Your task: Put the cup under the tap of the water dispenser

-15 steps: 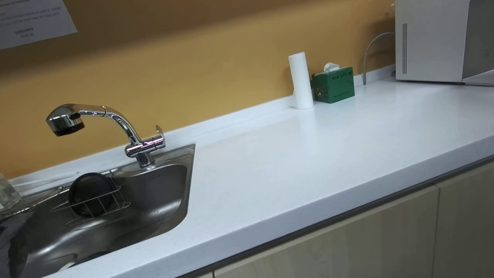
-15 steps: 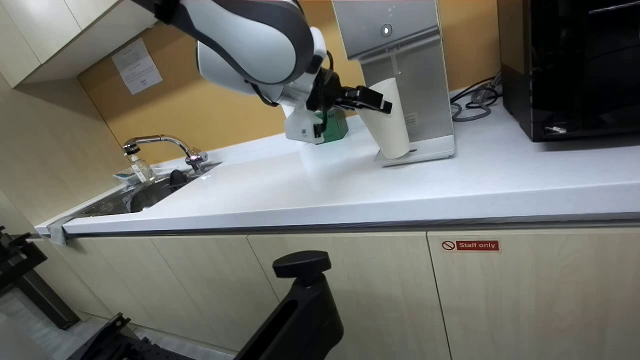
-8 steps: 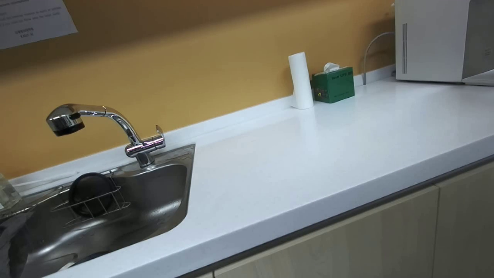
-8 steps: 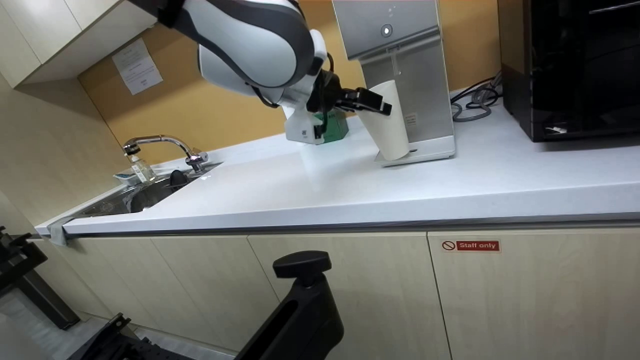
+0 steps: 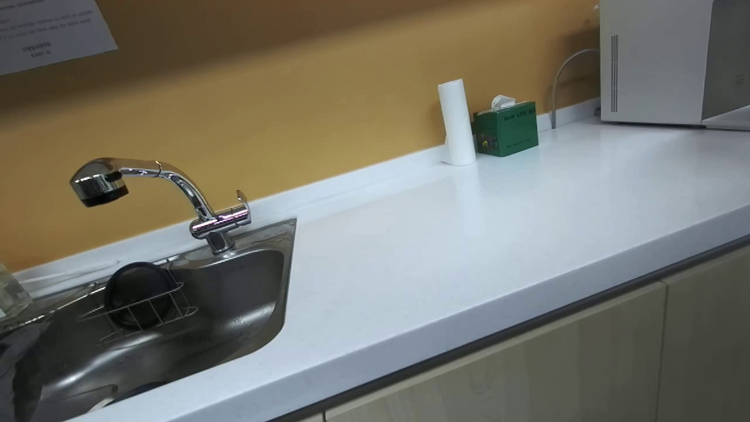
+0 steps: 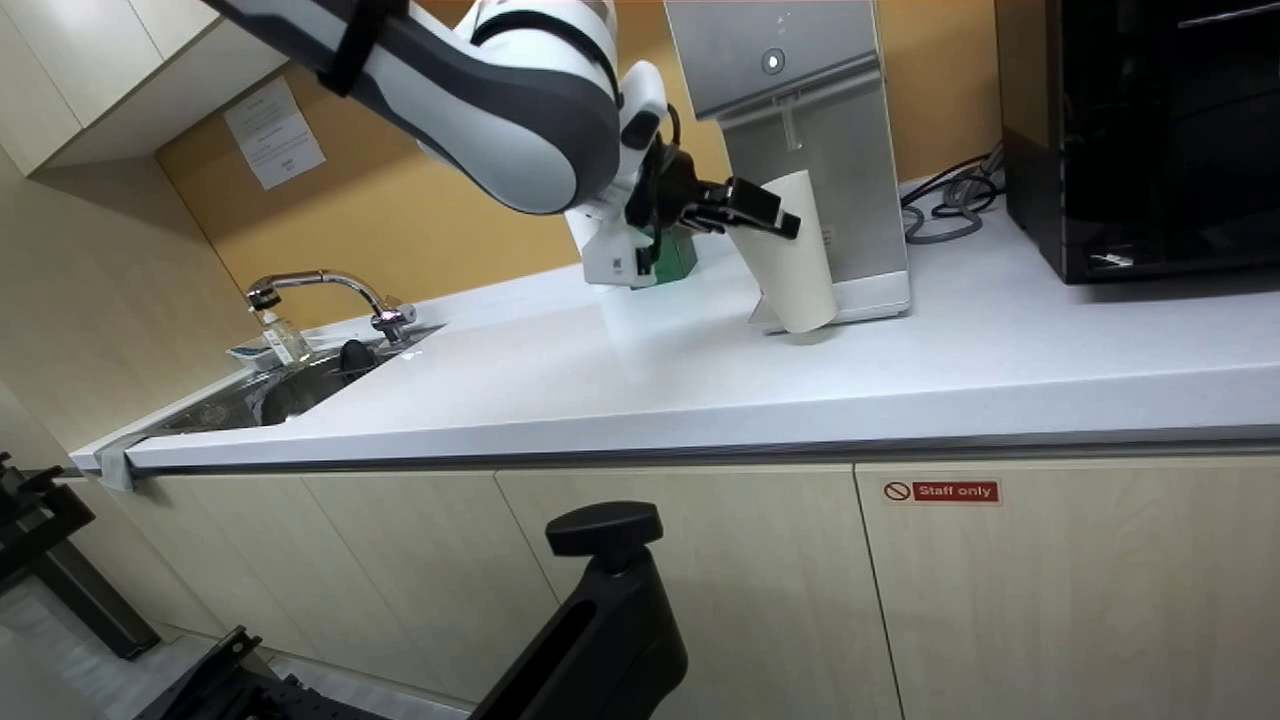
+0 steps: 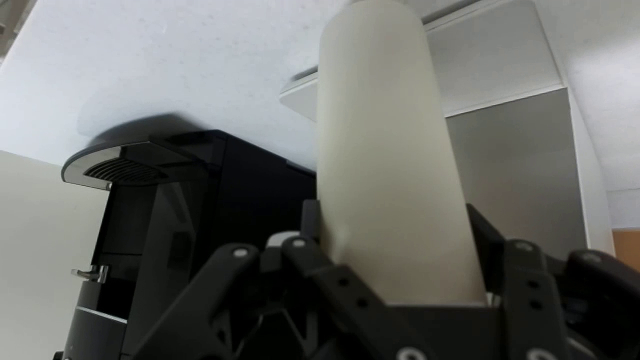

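Note:
My gripper is shut on a tall white cup. In the wrist view the fingers press both sides of the cup, denting its left side. The cup is tilted, its lower end at the front edge of the dispenser's base. Whether it touches is unclear. The silver water dispenser stands behind, with its tap above and behind the cup's top. The wrist view shows the base and grey front. Gripper and cup are out of view in an exterior view.
A black machine stands right of the dispenser, with cables between; it shows in the wrist view. A green tissue box and white paper roll stand along the wall. A sink with a faucet lies beyond.
My gripper and the cup have moved right and slightly down in an exterior view. The cup's lower end has shifted from over the dispenser's base to its front edge. The grip stays shut.

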